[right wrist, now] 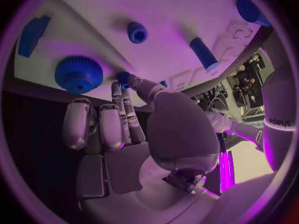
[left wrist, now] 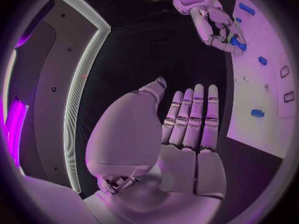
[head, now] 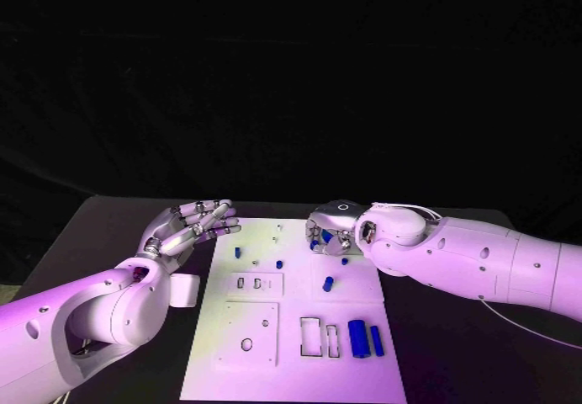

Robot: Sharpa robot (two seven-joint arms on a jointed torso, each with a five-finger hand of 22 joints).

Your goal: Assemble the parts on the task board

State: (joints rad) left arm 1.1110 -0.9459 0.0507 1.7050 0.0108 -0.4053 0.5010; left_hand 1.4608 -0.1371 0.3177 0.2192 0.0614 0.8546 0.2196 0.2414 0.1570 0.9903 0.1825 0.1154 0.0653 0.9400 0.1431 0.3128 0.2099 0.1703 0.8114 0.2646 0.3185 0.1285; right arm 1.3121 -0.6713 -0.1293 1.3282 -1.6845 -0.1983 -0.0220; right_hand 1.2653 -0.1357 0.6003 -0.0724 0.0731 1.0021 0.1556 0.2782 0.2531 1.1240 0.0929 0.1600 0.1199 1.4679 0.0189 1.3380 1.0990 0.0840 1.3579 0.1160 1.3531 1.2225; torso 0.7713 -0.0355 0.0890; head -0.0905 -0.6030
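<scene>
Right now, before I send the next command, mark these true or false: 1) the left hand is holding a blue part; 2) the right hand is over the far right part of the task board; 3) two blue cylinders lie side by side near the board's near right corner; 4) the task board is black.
1) False. The left hand is open and holds nothing, its fingers apart beside the board's left edge.
2) True. The right hand is over the far right part of the task board, with a blue part at its fingertips; whether it grips it is unclear.
3) True. The two blue cylinders lie parallel there.
4) False. The board is white; the table is black.
</scene>
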